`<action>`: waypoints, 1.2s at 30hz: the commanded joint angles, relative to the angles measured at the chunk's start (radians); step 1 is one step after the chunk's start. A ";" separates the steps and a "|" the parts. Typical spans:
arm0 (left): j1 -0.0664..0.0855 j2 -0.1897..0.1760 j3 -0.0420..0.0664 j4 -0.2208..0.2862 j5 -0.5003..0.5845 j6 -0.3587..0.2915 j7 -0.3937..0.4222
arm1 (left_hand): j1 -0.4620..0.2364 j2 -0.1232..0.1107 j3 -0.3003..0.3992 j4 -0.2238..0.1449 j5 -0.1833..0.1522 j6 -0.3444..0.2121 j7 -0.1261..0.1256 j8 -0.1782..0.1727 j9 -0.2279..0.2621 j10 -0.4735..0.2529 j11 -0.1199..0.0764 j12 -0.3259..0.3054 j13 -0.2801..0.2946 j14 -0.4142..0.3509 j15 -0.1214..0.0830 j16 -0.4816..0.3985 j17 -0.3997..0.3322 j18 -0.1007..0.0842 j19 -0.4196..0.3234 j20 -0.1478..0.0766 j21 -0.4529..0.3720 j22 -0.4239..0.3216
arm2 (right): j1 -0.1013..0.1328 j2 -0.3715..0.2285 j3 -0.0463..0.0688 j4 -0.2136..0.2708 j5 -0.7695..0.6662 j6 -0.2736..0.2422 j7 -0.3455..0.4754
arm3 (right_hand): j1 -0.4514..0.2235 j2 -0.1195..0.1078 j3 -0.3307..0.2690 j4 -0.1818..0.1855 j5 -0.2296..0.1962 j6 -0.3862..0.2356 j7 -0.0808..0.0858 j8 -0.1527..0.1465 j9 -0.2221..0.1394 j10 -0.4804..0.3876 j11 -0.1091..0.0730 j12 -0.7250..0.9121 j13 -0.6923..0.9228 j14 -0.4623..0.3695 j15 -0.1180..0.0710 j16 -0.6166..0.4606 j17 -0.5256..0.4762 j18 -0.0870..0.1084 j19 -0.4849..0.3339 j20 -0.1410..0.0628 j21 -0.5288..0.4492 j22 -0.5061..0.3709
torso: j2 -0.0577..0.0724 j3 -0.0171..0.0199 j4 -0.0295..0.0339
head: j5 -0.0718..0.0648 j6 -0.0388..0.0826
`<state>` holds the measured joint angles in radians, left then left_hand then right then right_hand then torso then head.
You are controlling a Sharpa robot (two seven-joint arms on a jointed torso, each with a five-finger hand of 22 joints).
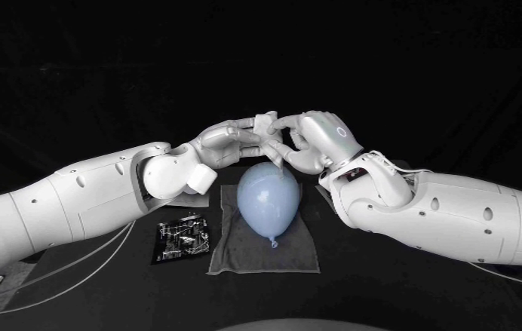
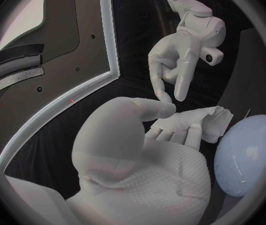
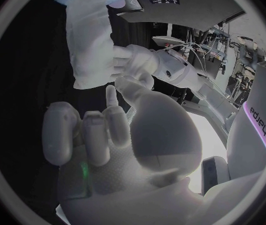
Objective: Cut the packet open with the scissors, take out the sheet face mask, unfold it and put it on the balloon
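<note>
My left hand (image 1: 231, 144) holds the folded white sheet mask (image 2: 195, 121) on its open fingers, above the far end of the balloon. The pale blue balloon (image 1: 268, 195) lies on a grey cloth, knot toward me, and also bulges beside the mask (image 2: 248, 155). My right hand (image 1: 310, 141) meets the left hand from the other side. Its fingers (image 2: 182, 80) point down just over the mask and left thumb with nothing between them. The black packet (image 1: 182, 238) lies flat on the table to the balloon's left.
A grey cloth (image 1: 266, 254) is spread on the black table under the balloon, reaching toward me. Both forearms are raised on either side of the balloon. Cables run across the table at the near left.
</note>
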<state>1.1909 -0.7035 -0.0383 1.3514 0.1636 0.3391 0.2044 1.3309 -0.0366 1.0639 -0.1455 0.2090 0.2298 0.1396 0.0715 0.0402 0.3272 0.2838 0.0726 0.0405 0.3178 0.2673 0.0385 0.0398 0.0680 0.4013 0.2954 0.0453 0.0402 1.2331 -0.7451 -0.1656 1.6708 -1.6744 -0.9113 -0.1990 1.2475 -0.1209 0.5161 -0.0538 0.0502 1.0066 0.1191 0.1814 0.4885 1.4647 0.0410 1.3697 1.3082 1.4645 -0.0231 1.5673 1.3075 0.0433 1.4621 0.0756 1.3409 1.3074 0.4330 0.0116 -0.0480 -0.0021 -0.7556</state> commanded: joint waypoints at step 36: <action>0.001 -0.001 0.001 0.004 0.035 -0.016 -0.008 | -0.283 0.124 -0.480 0.392 -0.001 0.145 0.163 0.018 0.026 0.017 -0.007 -0.033 -0.002 0.100 -0.014 0.025 0.026 0.005 0.076 -0.003 0.006 0.007 | 0.012 0.003 0.006 -0.016 -0.051 -0.093 0.037 | 0.029 -0.011 0.005 -0.009 0.003 0.006 0.011 -0.030 -0.027 0.017 0.004 -0.006 0.144 0.106 0.000 0.003 0.263 0.008 0.034 0.002 -0.016 0.179 | 0.000 0.0009 -0.0001 | 0.006 0.017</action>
<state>1.1910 -0.7060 -0.0383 1.3544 0.1891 0.3456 0.1900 1.0356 0.0883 0.5811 0.2582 0.2047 0.3604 0.1469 0.0852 0.0640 0.3362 0.2773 0.0371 0.0372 0.4087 0.2541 0.0607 0.0644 0.0680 0.4690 0.2933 0.0481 0.0462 1.2442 -0.7392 -0.1611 1.6501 -1.7419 -0.9419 -0.1791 1.2779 -0.1381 0.5178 -0.0661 0.0502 1.0064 0.1311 0.1544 0.4621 1.4647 0.0410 1.3582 1.3082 1.4628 -0.0213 1.5673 1.3080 0.0429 1.4602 0.0774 1.3194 1.3076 0.4332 0.0120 -0.0487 0.0045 -0.7397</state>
